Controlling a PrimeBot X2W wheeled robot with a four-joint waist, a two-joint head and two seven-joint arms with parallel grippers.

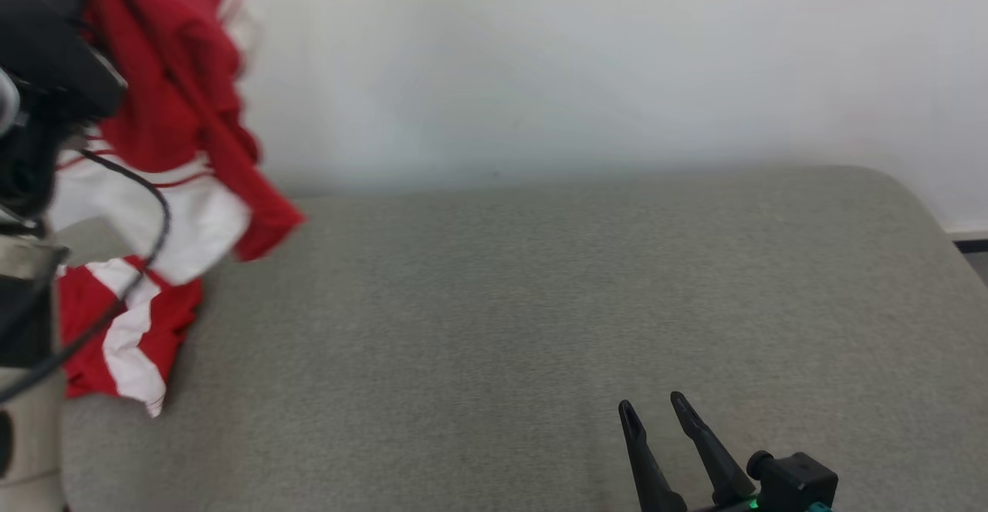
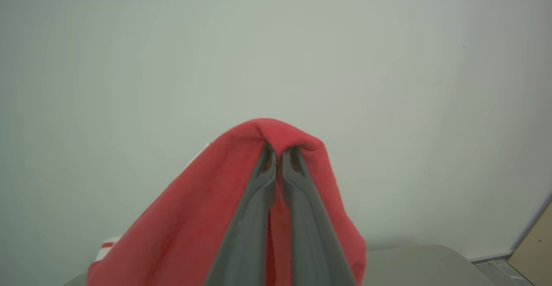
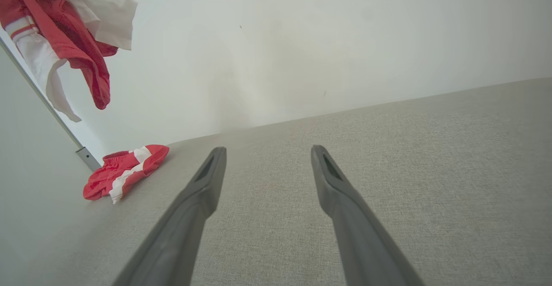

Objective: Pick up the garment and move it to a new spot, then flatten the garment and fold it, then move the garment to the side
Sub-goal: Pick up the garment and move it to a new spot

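Risk: the left gripper point(image 2: 280, 150) pinches only a thin fold, so cloth may slip out during transfer. Hanging hem may also drag the second red-white piece point(image 1: 116, 342) at lower left of grey surface point(image 1: 540, 303).

Pose:
- L arm: raised, jaws closed on garment point(image 1: 177, 95), which hangs at upper left of head view.
- Right gripper point(image 1: 652, 408): low at lower right, fingers spread wide, empty.

Light was bright, even, diffuse; shadows were faint. Hanging garment point(image 1: 177, 95) was motion-blurred at upper left of head view. Left gripper point(image 2: 280, 148) was soft, unfocused at bottom of its wrist view. Wide-angle bending showed at wrist-view edges.
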